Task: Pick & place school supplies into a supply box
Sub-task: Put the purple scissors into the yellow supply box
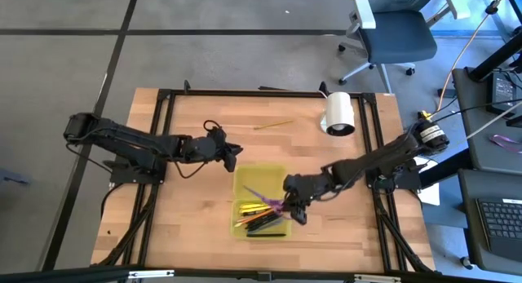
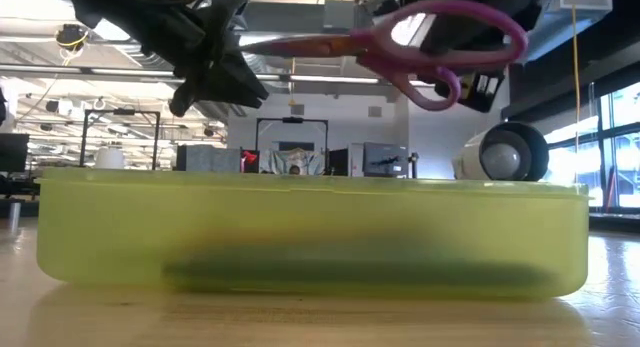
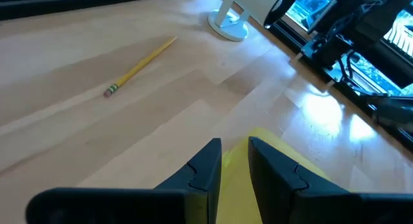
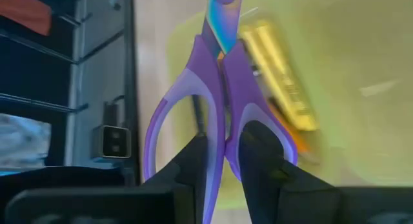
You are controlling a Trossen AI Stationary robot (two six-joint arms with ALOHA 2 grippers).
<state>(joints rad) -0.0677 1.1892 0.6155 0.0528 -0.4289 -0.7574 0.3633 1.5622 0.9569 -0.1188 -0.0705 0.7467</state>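
Fingers of right gripper (image 4: 222, 162) clamp purple scissors (image 4: 219, 101); no legible writing.

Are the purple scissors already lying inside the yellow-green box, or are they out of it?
Out: the scissors hang above the box, clamped in the right gripper; the low view shows them above its rim.

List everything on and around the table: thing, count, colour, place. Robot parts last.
supply box: one, translucent yellow-green, middle of the table near the front edge.
pens and pencils: several, yellow, orange and black, lying in the supply box.
scissors: one pair, purple handles, held above the supply box.
pencil: one, yellow, alone on the table toward the back.
desk lamp: one, white, back right of the table.
office chair: one, dark, on the floor behind the table.
left gripper: one, dark, at the supply box's back left corner, holding nothing.
right gripper: one, dark, over the supply box, shut on the scissors.
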